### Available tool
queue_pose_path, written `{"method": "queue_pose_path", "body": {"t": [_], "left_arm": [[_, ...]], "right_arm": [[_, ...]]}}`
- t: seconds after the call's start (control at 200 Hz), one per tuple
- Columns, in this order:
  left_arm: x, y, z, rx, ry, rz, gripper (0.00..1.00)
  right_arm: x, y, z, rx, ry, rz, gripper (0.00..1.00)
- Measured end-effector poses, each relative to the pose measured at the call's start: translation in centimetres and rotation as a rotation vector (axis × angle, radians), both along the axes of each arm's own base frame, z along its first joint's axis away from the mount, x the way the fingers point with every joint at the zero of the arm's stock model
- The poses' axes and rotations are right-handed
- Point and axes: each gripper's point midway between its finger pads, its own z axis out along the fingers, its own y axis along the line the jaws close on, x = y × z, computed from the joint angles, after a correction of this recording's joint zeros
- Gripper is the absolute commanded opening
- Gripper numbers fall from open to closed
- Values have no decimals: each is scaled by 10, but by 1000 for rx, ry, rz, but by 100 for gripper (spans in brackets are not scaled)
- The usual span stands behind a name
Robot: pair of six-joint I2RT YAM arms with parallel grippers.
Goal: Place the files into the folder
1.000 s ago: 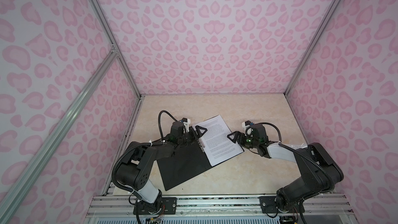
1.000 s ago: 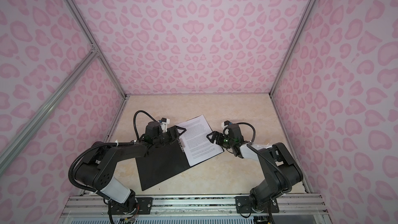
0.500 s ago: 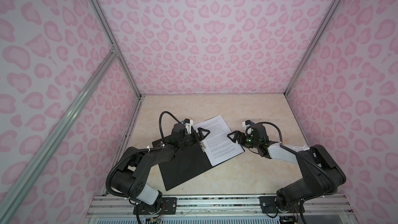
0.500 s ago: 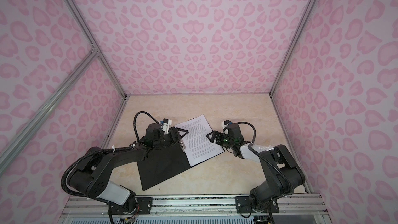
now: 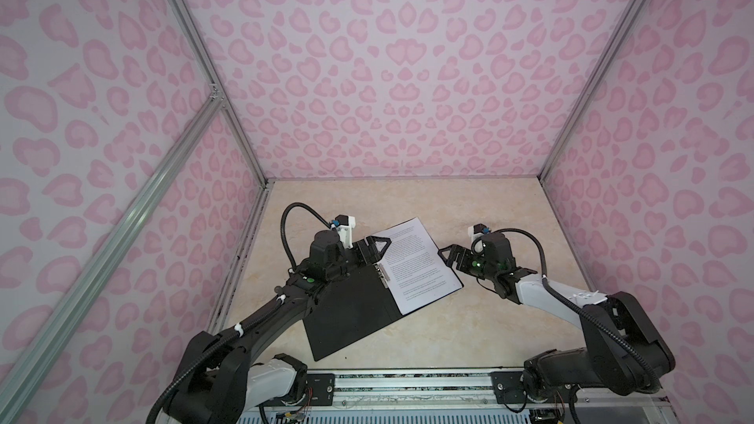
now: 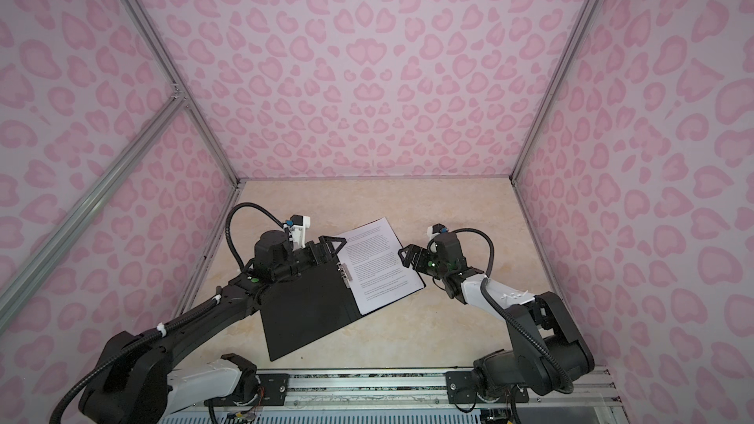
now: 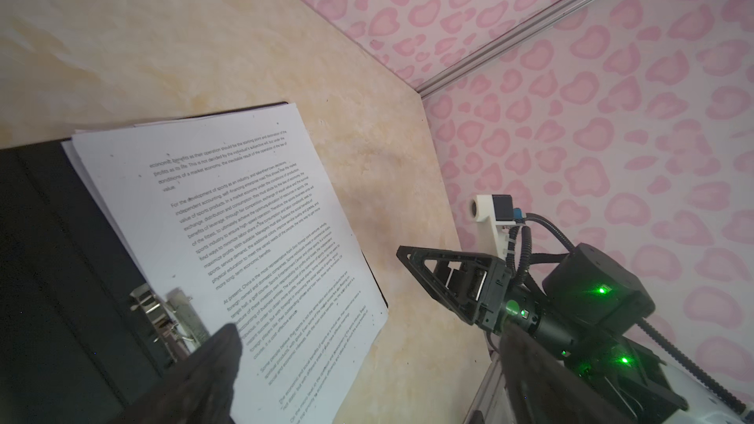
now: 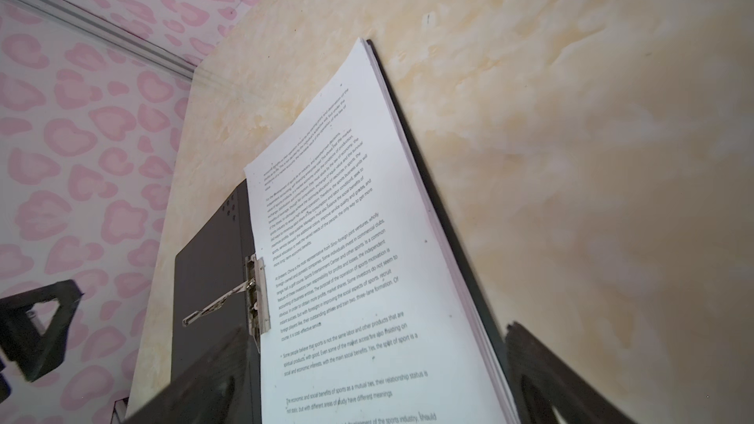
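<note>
The folder [image 5: 351, 312] lies open and flat on the table [image 5: 469, 205], black inside up. The files [image 5: 416, 267] lie as 1 stack on its right half, so they are already in place, but the cover is not yet closed. The left gripper [image 5: 375, 248] hangs over the far end of the spine, jaws wide apart and holding nothing. The right gripper [image 5: 449, 258] stands just beside the right edge of the stack, also wide open and empty.

I judge the sheets to be light, thin and soft: they bend easily and slide on each other, and their edges look slightly fanned in the right wrist view. A pinch on 1 corner may lift only the top sheet. The cover looks thin but stiffer, and its free left edge seems the good place to take hold.

The metal clip [image 8: 255, 295] at the spine has its lever raised, and this could catch the paper or block the cover. The left arm itself reaches over the left half
</note>
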Motion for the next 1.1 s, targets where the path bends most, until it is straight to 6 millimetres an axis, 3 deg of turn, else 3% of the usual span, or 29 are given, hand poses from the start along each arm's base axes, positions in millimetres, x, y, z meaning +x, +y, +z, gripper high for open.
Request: {"method": "queue_pose_path", "body": {"t": [0.09, 0.225, 0.32, 0.525, 0.83, 0.955, 1.1], "left_arm": [[-12, 16, -3, 46, -2, 44, 99], [-32, 48, -21, 117, 31, 146, 97], [-47, 73, -46, 160, 104, 238, 96], [-75, 113, -104, 270, 283, 376, 96], [-79, 118, -152, 355, 434, 361, 96], [-63, 113, -153, 342, 404, 351, 96], [-39, 106, -156, 317, 369, 354, 96]], "right_arm": [[-1, -8, 3, -11, -7, -18, 97], [-5, -22, -9, 4, 32, -57, 96], [-7, -28, -11, 10, 47, -70, 92], [-8, -26, 13, -6, -23, -62, 91], [-29, 25, 36, -28, -68, 79, 85], [-37, 52, 45, -30, -78, 129, 82], [-45, 72, 41, -25, -46, 146, 79]]}}
